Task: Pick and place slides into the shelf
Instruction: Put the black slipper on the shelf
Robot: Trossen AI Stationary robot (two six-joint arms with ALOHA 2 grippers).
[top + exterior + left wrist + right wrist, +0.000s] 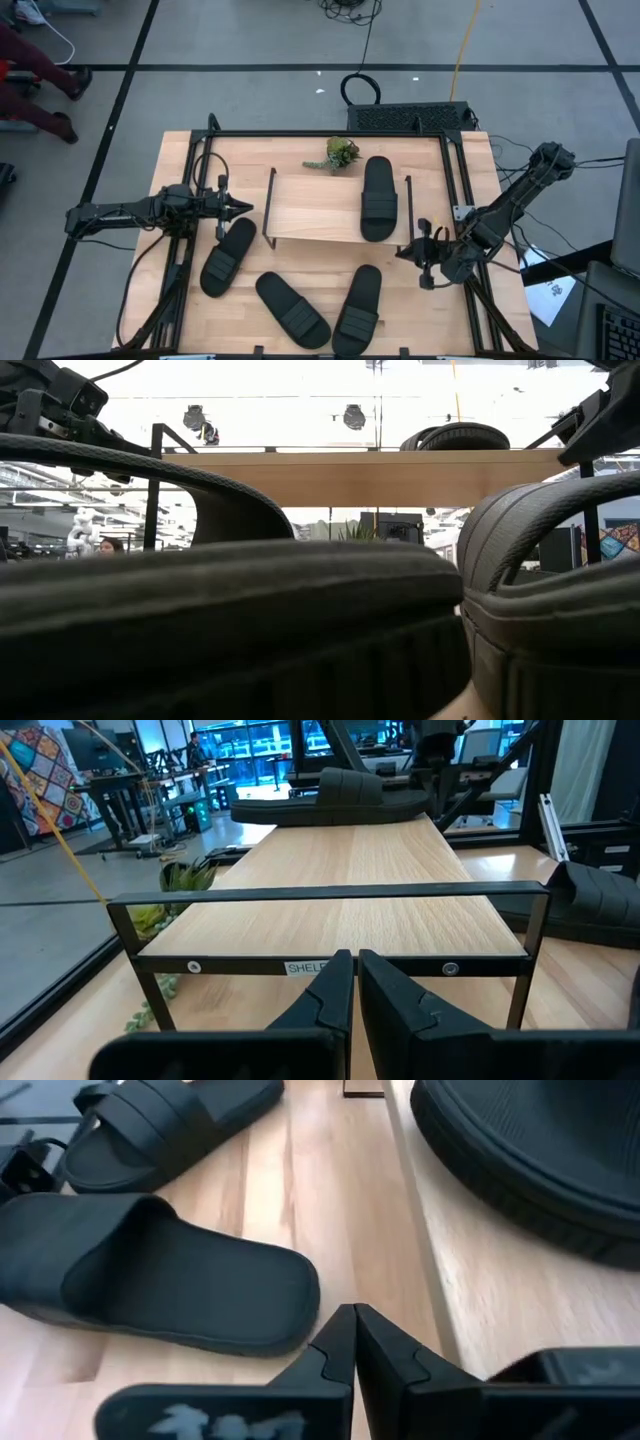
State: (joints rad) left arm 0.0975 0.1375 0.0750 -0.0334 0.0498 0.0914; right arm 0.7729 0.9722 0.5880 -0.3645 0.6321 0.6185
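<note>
Ribbed black slide [379,197] lies flat on the shelf's [310,210] pale wood board, frame centre. Left gripper [243,208] and right gripper [403,251]: fingers pressed together, empty.

The four slides are all black: one [379,198] on the shelf and three [228,256] [292,309] [359,310] on the table, with ribbed straps. The shelf [310,205] has a light wood top and a thin black frame. The table [175,160] is light wood too, with a black frame. The small plant [340,153] is green and yellowish. Both arms are dark.
</note>
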